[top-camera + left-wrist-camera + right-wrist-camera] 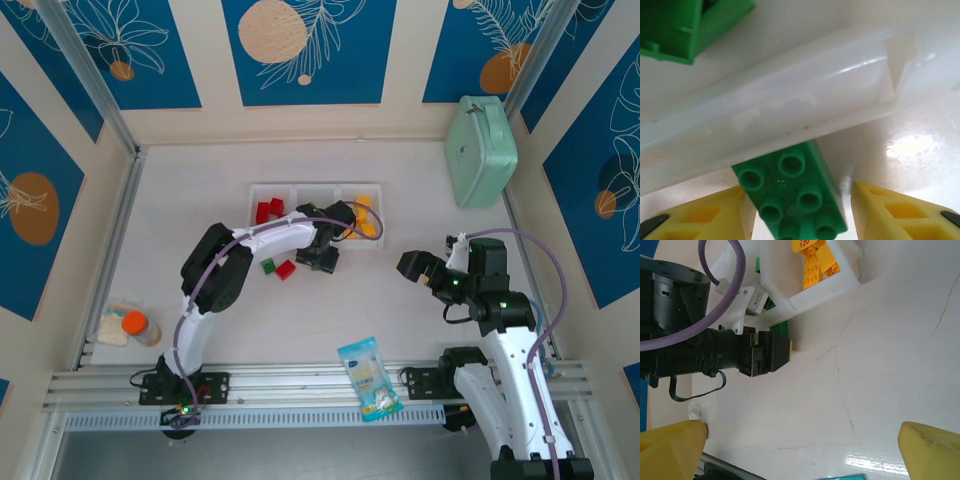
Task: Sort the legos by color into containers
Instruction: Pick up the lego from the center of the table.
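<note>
**A:** In the left wrist view, the left gripper's (800, 217) yellow fingers (700, 217) straddle a small green studded plastic brick (792, 195) at lower centre. They aren't clamped; a sliver of gap shows on the right.

**B:** Its long axis?

**A:** Nearly top to bottom, so they span its short width. Its upper end touches the outer wall of the joined white plastic bins (790, 105); I'd lift clear first. The right gripper (800, 450) is spread wide, empty, farther off.

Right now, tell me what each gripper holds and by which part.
Nothing is gripped yet. The left gripper straddles a green brick across its long sides, with a gap at one finger. The right gripper is open and empty.
</note>
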Robot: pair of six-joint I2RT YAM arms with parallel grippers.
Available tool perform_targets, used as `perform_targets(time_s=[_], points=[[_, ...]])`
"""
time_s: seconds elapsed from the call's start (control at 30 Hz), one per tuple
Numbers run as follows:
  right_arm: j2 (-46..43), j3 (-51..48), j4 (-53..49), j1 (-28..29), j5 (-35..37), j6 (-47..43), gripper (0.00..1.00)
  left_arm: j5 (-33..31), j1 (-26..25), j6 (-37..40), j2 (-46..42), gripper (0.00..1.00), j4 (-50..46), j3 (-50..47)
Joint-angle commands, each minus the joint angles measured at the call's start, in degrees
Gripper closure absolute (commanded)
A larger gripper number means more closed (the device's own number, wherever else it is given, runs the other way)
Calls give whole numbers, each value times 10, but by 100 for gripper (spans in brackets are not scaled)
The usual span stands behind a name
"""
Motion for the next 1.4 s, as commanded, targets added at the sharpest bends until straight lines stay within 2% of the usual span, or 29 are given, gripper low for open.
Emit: perform_targets(time_s=[0.0, 0.2, 0.4, 0.97, 1.17, 1.37], points=[[8, 2, 0, -4, -15, 2, 1, 28, -1, -15, 14, 50, 7, -7], [11, -1, 2, -3, -17, 0, 1, 14, -3, -24, 12, 52, 8, -14], [2, -3, -9, -3, -11, -2, 1, 9, -3, -42, 8, 67, 12, -17], [2, -10, 3, -3, -21, 7, 1, 24, -37, -85, -91, 68, 1, -127], [2, -11, 9, -3, -25, 13, 1, 34, -44, -78, -119, 68, -23, -94], [-1, -5, -2, -4, -21, 7, 1, 24, -43, -54, -126, 68, -53, -11]])
